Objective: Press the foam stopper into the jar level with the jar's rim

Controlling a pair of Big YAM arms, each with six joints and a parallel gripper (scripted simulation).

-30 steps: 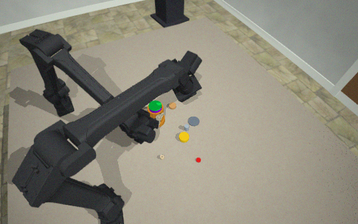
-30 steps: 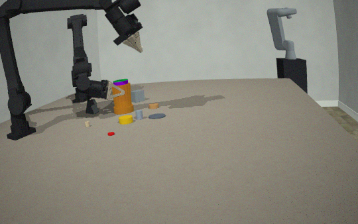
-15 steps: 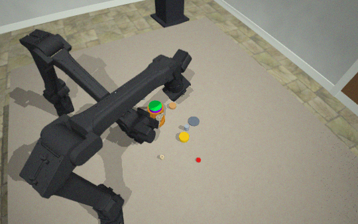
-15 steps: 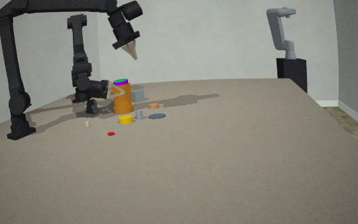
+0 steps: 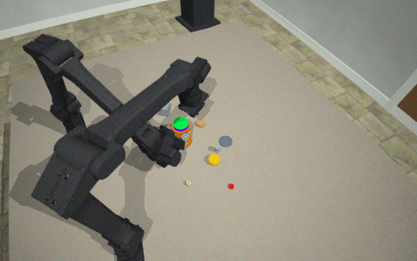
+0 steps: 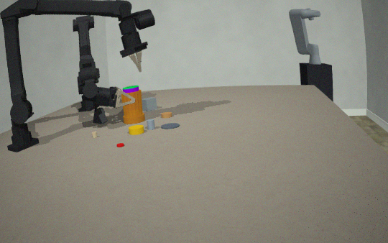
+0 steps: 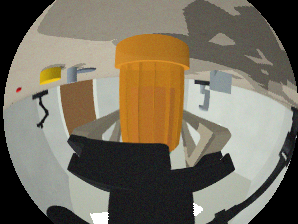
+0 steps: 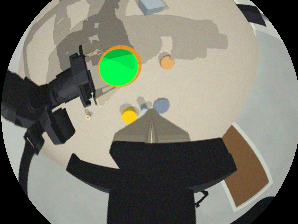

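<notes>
Your table [image 5: 293,174] [image 6: 233,180] carries the upright orange jar [image 5: 188,141] [image 6: 133,108] [image 7: 151,100], w/ a grey-blue block [image 5: 165,110] [image 6: 149,103] [image 7: 221,82] [image 8: 152,5] nr it, plus a yellow disc [image 5: 214,160] [image 6: 136,130] [image 7: 50,75] [image 8: 129,115] & sm. red disc [image 5: 231,186] [image 6: 120,145] [image 7: 19,90] well apart from the jar.

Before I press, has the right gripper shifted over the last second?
Yes. In the exterior view, the right gripper has come down and in toward the stationary jar.
</notes>
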